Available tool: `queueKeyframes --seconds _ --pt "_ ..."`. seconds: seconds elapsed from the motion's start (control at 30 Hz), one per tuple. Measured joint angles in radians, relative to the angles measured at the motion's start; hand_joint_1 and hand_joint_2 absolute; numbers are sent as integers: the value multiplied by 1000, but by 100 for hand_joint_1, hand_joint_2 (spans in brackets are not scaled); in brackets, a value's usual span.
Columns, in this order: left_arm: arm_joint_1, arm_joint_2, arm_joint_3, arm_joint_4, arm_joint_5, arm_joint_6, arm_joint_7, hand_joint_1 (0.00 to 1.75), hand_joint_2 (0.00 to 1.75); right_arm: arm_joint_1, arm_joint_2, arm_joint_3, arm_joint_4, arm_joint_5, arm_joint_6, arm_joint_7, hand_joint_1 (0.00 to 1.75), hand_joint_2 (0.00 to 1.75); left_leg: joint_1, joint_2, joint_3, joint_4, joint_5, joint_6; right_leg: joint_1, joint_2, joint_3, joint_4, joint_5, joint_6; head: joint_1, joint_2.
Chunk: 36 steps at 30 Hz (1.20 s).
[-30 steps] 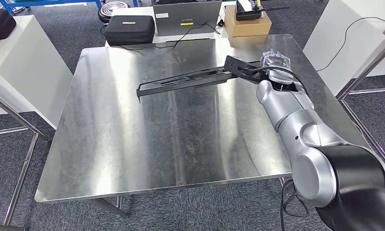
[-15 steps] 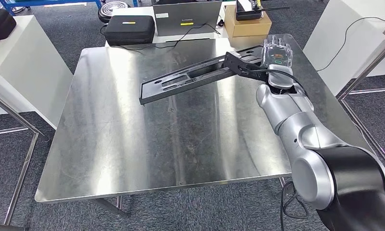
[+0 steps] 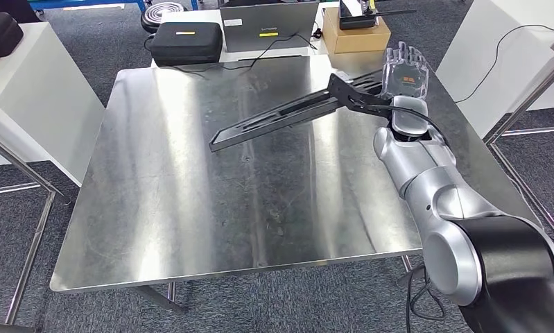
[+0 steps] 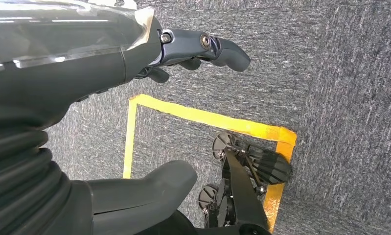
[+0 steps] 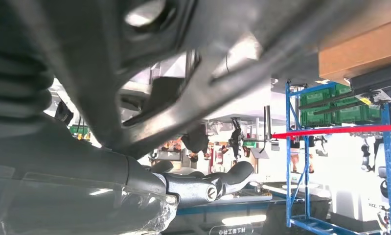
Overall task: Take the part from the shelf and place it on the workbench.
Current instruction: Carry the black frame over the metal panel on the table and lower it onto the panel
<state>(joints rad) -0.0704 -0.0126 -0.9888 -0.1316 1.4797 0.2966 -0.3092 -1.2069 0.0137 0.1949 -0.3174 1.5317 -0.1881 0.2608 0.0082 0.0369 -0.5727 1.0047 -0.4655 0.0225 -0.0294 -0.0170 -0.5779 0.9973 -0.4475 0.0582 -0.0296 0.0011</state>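
Observation:
The part (image 3: 288, 114) is a long black flat bracket with cut-outs, slanting over the steel workbench (image 3: 191, 201). Its left tip (image 3: 217, 146) is low near the bench surface; whether it touches I cannot tell. My right hand (image 3: 402, 73) holds the part's right end near the bench's far right corner, fingers stretched upward. In the right wrist view the part (image 5: 193, 93) is a blurred dark bar close above the hand's fingers (image 5: 208, 186). My left hand (image 4: 134, 98) hangs over the carpet, its fingers (image 4: 218, 46) and thumb (image 4: 149, 191) apart, holding nothing.
Behind the bench stand a black case (image 3: 186, 41), a laptop (image 3: 269, 24) and a cardboard box (image 3: 353, 36). White tables flank it on the left (image 3: 31, 90) and right (image 3: 496, 41). Yellow floor tape (image 4: 203, 117) runs beneath the left hand.
My right hand has risen toward the far edge and turned. The part swung with it: its left tip shifted right and nearer the bench, and it tilted back a little toward edge-on.

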Motion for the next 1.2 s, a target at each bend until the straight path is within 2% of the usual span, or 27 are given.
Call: queueKeyframes --seconds 0.63,1.2 --pt "0 -1 0 0 12 19 6 0 175 0 5 0 0 0 16 1 0 175 0 0 0 0 0 0 0 0 0 0 0 0 0 0" --pt "0 0 0 0 15 16 4 0 175 -4 0 -23 0 -5 117 4 0 175 0 0 0 0 0 0 0 0 0 0 0 0 0 0"
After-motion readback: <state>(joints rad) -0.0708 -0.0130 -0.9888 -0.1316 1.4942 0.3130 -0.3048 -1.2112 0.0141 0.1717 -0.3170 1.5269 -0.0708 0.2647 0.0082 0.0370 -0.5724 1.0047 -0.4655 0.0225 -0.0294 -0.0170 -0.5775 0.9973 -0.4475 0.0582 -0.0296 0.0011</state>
